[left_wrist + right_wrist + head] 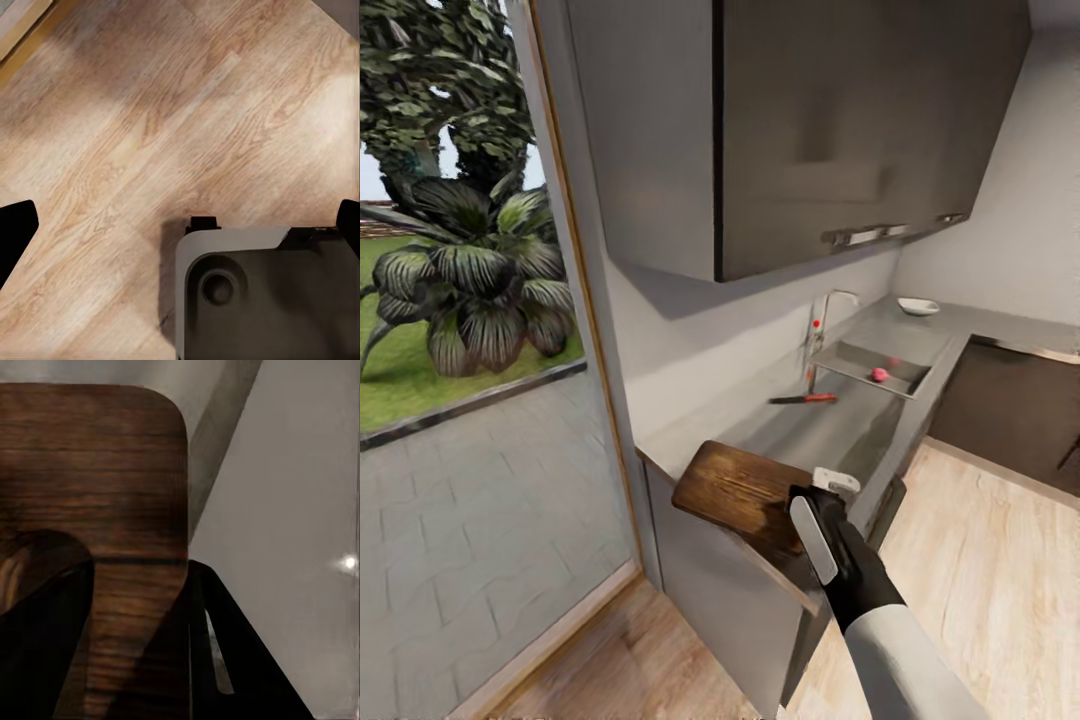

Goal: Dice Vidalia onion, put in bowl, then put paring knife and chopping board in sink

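Observation:
The brown wooden chopping board (735,488) is held up over the near end of the grey countertop (830,430), its corner past the edge. My right gripper (815,497) is shut on the board's near edge. In the right wrist view the board (105,472) runs between the dark fingers (45,615). Farther along lies the red-handled paring knife (805,398). The pinkish Vidalia onion (879,375) sits in the steel sink (860,358). The white bowl (918,306) stands at the far corner. My left gripper (180,225) hangs open over the wood floor.
Dark wall cabinets (840,130) hang over the counter, and a chrome tap (828,305) stands behind the sink. A glass door with plants outside is at the left. The robot's base (262,292) is below the left gripper. Light wood floor (980,540) lies to the right.

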